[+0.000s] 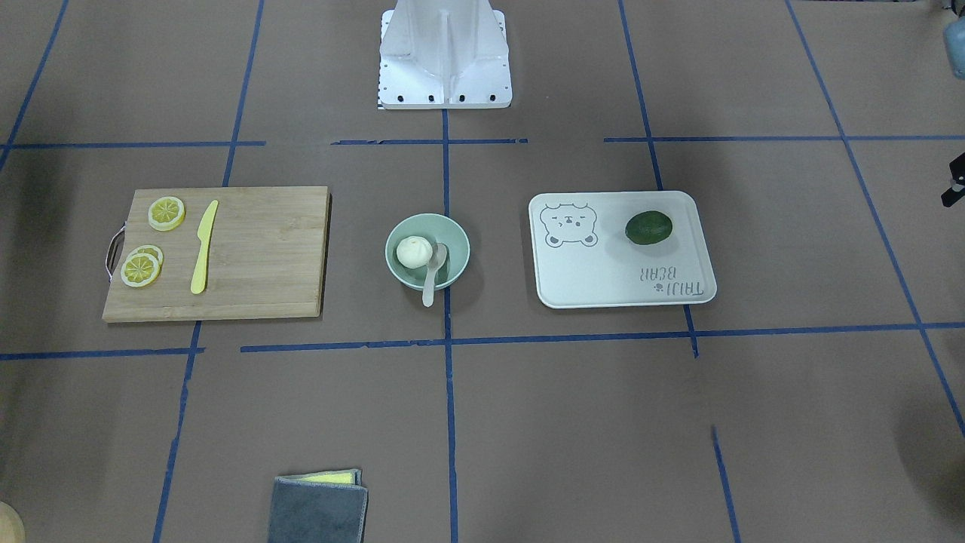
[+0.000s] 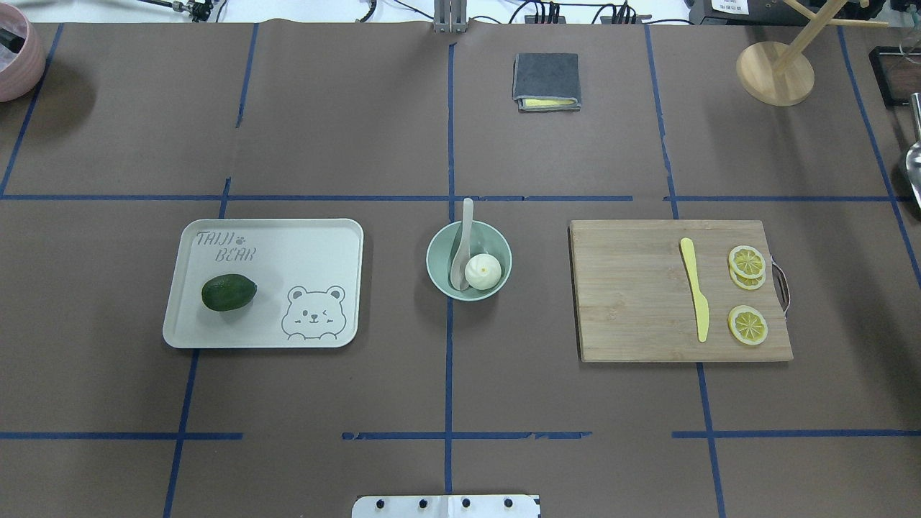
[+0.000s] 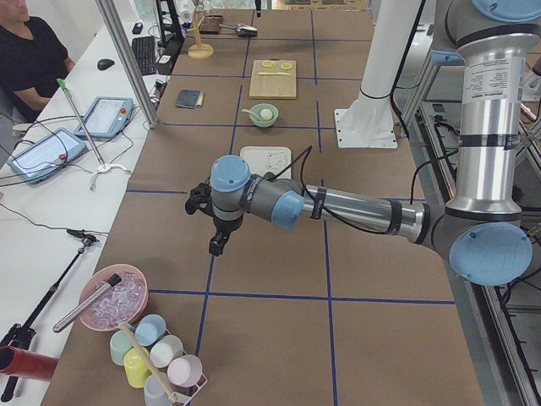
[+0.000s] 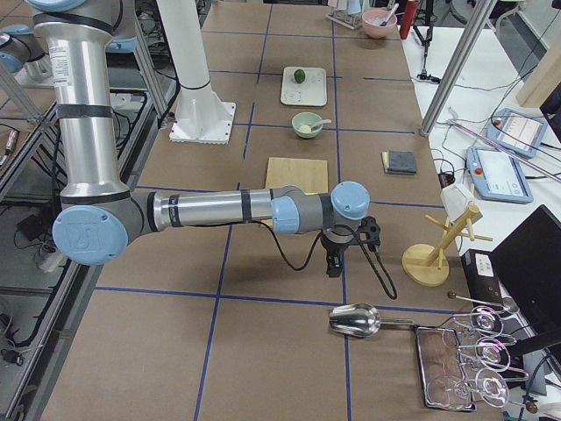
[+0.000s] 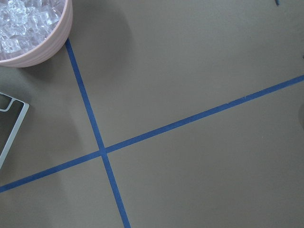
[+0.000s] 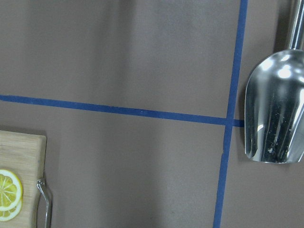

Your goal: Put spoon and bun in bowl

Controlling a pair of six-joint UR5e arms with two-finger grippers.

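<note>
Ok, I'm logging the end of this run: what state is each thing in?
bun: in the bowl, beside the spoon
spoon: scoop in bowl, handle over the rim
bowl: upright, holds both
avocado: whole, on the bear tray
yellow knife: flat on the cutting board
lemon slices: on the board, two overlapping
left gripper: far from bowl, opening unclear
right gripper: far from bowl, opening unclear

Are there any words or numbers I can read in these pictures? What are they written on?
"TAIJI BEAR", in grey letters with a little paw print, on the white rectangular tray that has the bear drawing. It reads upside down in the front-facing view.
Screens of the two blue-edged tablets: too small to read.
No other words, numbers or signs can be read.
</note>
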